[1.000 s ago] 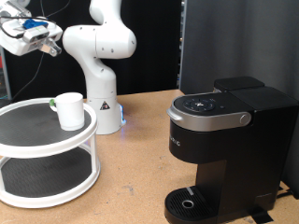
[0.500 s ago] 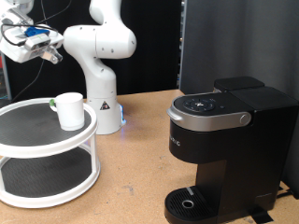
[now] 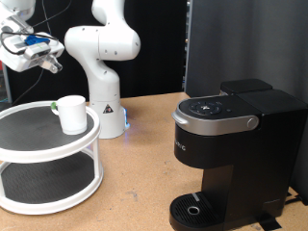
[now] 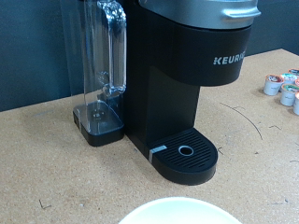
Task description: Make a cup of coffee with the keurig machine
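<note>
While raised at the exterior view's top left, the pincer hangs above the two-tier stand, holding nothing visible; whether its fingers are spread or closed cannot be told; the cup sits upright on the stand's upper shelf, below it, ungrasped; the keurig machine stands well apart on the table, lid down, drip tray bare; pods lie beside it; by appearance, no step completed.
</note>
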`<action>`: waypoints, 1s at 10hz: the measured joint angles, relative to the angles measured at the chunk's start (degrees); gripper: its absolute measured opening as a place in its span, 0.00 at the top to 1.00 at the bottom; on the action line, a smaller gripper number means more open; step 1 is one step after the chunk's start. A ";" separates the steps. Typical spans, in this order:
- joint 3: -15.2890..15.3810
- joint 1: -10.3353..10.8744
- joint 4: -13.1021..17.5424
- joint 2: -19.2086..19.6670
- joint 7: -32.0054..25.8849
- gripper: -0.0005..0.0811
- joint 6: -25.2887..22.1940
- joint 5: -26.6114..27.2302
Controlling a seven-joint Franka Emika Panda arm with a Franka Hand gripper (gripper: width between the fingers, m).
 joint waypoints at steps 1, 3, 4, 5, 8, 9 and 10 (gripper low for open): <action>-0.19 0.00 -0.12 0.66 -0.89 0.99 0.88 0.00; -0.46 0.02 -0.42 2.14 -2.57 0.99 2.53 0.00; -0.62 0.09 -0.61 2.91 -3.31 0.85 3.60 0.05; -0.97 0.27 -0.73 3.67 -3.97 0.68 4.24 0.19; -1.94 0.92 -1.34 5.78 -5.92 0.29 6.35 2.38; -2.26 1.33 -1.72 6.46 -6.60 0.29 7.57 3.64; -2.46 1.86 -2.11 7.18 -7.21 0.08 8.97 4.63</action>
